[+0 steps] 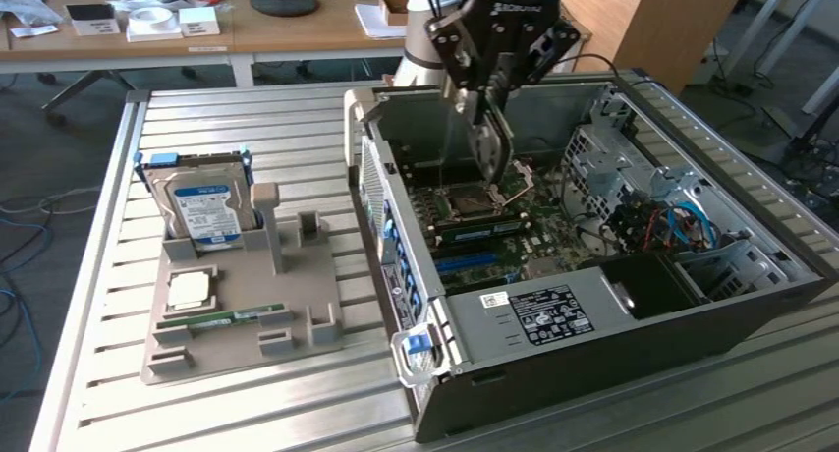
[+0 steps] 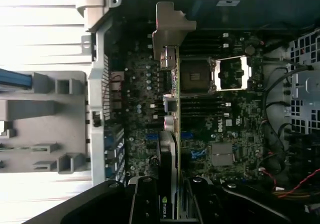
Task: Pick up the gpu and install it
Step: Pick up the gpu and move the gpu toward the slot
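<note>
The gripper (image 1: 490, 84) is closed on the graphics card (image 1: 488, 142) and grips it at one end. The card hangs edge-on inside the computer case (image 1: 630, 314), above the motherboard (image 2: 235, 119) and close to the processor socket (image 2: 200, 76). In my judgement, the card must be parallel to its slot, clear of the socket lever, and move slowly.

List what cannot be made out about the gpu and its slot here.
- Slot under the gpu: in the wrist view the card itself covers that part of the motherboard.
- How far the card's lower edge is above the board: in the exterior view the card is seen at a slant, so the exact gap is unreadable.
- Body of the gripper: in the wrist view it is cut off by the picture's edge.
- Text on the white label: too small in the exterior view.
</note>
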Robot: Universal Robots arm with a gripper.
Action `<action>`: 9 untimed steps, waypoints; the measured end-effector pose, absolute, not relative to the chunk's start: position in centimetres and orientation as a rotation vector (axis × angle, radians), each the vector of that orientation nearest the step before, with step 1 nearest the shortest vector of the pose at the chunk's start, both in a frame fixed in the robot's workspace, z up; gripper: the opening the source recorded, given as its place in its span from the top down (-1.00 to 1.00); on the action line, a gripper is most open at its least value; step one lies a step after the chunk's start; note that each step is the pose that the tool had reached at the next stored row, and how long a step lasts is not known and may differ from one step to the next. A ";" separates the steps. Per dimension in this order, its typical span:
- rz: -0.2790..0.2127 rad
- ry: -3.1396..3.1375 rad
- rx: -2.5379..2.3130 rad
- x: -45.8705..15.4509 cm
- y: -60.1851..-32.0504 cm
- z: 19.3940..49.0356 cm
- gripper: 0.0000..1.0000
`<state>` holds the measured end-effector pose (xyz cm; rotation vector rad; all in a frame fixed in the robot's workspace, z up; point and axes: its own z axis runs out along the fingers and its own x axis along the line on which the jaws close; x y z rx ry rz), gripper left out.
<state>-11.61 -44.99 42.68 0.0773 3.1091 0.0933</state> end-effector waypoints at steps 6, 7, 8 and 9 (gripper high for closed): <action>0.097 3.109 0.074 -8.9 -45.0 42.7 0.46; 0.097 3.109 0.073 -8.4 -45.0 42.7 0.46; 0.098 3.109 0.073 -8.0 -45.0 42.7 0.46; 0.099 3.109 0.072 -7.5 -45.0 42.7 0.46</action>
